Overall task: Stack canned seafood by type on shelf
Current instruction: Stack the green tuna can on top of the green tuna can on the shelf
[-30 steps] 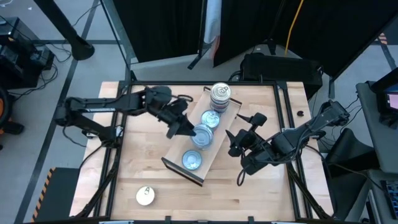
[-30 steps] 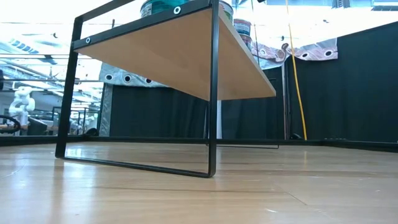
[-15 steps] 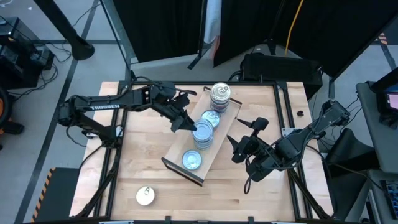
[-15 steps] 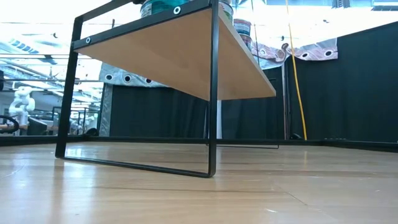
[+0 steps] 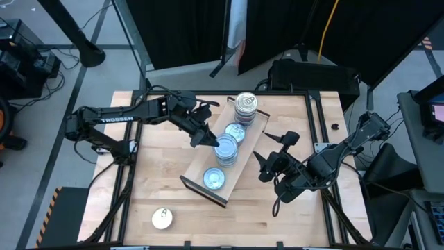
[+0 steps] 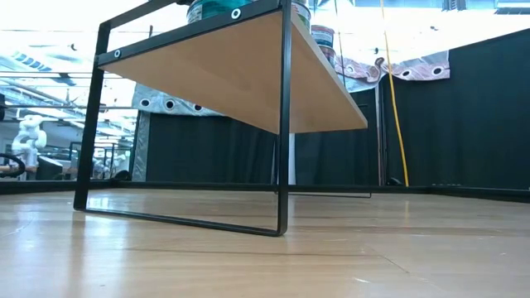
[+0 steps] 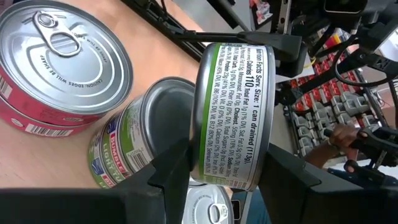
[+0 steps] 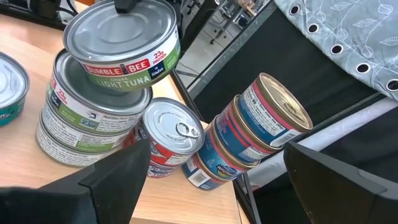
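Since a second ago the left gripper [image 5: 210,141] has dipped slightly at the shelf [image 5: 198,186] — clamping a green-label tin [image 7: 229,115] above its matching stack [image 8: 87,127]; right gripper [image 5: 260,162] waits agape beside the shelf.

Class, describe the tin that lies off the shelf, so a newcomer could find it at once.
Start at the slanted wooden shelf in the middle of the table. Go past its near end toward the table's near left corner: one cream-topped tin lies there alone, unstacked, while every other tin sits on the shelf.

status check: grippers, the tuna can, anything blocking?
Left gripper holds a green-label tuna can above the tuna stack on the shelf. Right gripper open, waiting beside shelf. Nothing blocking.
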